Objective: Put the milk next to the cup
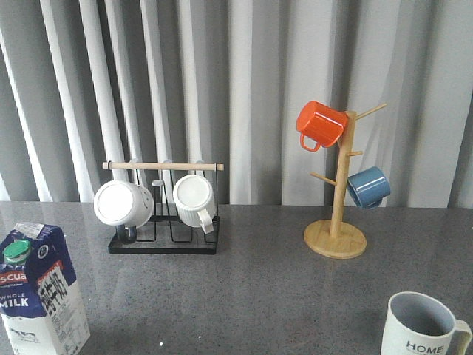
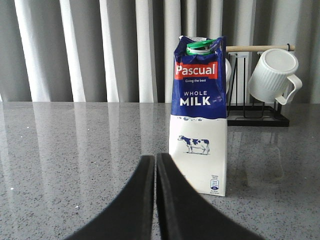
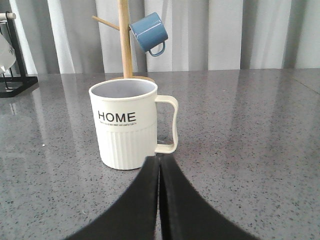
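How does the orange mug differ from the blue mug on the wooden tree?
The orange mug hangs near the top of the wooden tree, on its left side; the blue mug hangs lower, on the right. The orange mug's opening faces right, while the blue mug's opening faces left. Both have a handle and hang tilted on pegs.

You have five mugs in all: one white cup [image 1: 420,327] lettered HOME on the table, two white mugs, a plain one [image 1: 123,203] and a ribbed one [image 1: 195,200], on the black wire rack [image 1: 164,242], plus one orange mug [image 1: 321,124] and one blue mug [image 1: 368,186] on the wooden mug tree [image 1: 336,231]. You have one milk [image 1: 38,294] carton. That makes two mug holders, one rack and one tree
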`<move>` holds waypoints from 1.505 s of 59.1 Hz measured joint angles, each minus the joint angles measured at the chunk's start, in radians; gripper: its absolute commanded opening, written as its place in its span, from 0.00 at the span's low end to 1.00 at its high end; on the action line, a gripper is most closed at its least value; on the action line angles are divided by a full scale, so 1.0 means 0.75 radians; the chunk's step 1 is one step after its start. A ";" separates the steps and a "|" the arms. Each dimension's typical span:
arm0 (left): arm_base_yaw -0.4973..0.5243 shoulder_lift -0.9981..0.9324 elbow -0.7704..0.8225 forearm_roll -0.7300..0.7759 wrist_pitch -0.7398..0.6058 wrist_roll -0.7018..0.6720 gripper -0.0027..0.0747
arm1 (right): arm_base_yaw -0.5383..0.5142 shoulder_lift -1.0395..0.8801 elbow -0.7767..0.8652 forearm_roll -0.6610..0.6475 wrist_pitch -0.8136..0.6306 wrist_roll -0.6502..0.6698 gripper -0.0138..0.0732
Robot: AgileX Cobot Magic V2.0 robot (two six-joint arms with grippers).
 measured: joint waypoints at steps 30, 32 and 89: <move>0.000 0.000 0.000 0.000 0.000 0.000 0.03 | 0.000 0.000 0.000 0.133 -0.035 0.008 0.15; 0.000 0.000 0.000 0.000 0.000 0.000 0.03 | 0.000 0.000 0.000 0.154 -0.035 0.009 0.15; 0.000 0.000 -0.003 -0.143 -0.263 -0.515 0.13 | 0.000 0.028 -0.155 0.512 -0.104 0.003 0.27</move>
